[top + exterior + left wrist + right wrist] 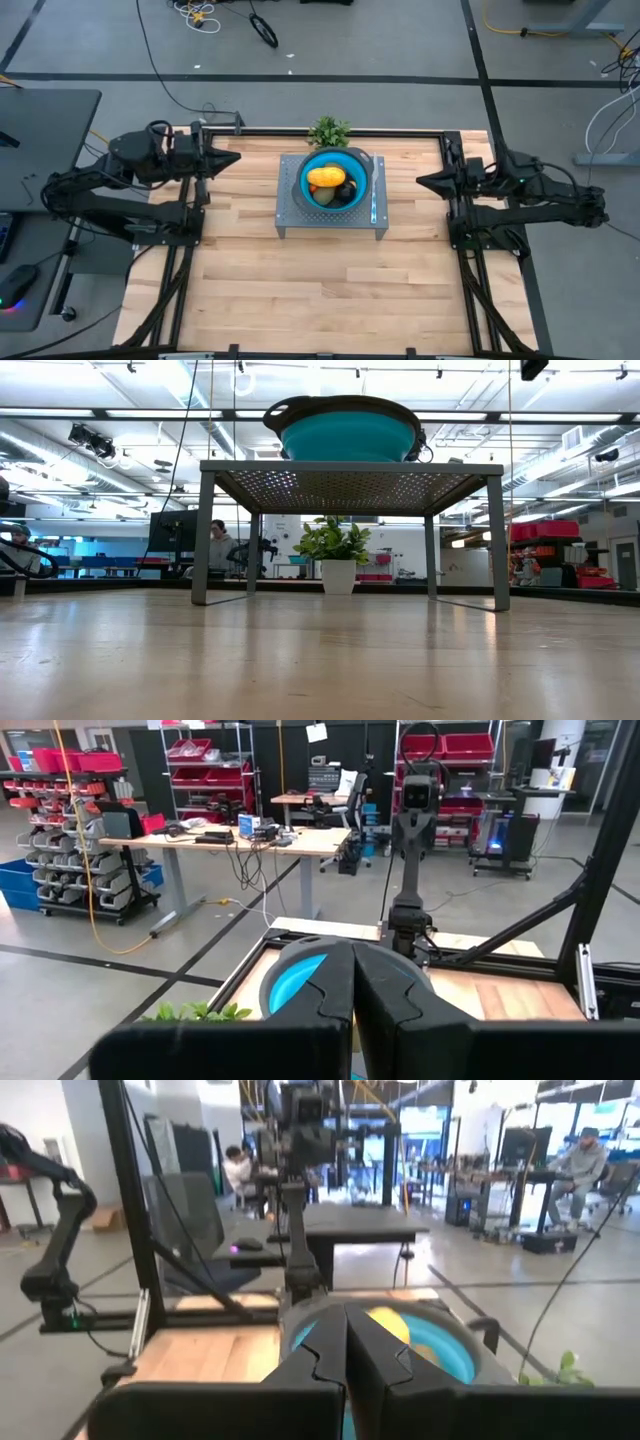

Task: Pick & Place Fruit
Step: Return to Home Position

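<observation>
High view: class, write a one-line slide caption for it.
Fruit sits in the blue bowl on the metal shelf; left gripper and right gripper, both shut, flank it.

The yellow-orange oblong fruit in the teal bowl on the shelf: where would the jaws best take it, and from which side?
Probably from straight above, jaws across its short middle. The oblong fruit lies uppermost in the teal bowl, long axis left to right in the high view, and the bowl's rim blocks sideways approach. The left gripper and right gripper wait off to either side.

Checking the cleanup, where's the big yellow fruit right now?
High view: the yellow fruit lies in the blue bowl on the metal shelf, centre, next to the plant.
</observation>
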Action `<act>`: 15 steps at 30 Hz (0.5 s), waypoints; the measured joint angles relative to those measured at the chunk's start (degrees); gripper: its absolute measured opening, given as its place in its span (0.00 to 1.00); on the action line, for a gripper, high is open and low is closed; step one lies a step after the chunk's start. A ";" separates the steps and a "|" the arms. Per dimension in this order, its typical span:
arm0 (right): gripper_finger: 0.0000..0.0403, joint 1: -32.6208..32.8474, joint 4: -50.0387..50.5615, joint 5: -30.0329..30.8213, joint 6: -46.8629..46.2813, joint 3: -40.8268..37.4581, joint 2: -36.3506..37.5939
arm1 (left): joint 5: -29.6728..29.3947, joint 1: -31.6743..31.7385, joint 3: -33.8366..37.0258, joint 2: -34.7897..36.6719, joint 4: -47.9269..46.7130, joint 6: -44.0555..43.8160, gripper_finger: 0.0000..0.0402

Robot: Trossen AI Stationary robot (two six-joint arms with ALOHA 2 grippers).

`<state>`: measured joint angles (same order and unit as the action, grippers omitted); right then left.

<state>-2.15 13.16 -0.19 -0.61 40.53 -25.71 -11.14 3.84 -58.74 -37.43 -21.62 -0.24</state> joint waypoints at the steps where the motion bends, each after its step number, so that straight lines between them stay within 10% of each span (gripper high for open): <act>1: 0.01 0.00 0.65 0.01 0.03 0.00 0.00 | 0.00 0.00 0.00 0.00 0.02 -0.19 0.01; 15: 0.01 0.00 -0.43 -1.59 1.54 -8.05 7.28 | 0.10 0.00 0.00 0.04 0.01 1.25 0.01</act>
<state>-2.15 12.72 -1.78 0.93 32.49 -18.42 -11.03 3.84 -58.74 -37.39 -21.61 1.02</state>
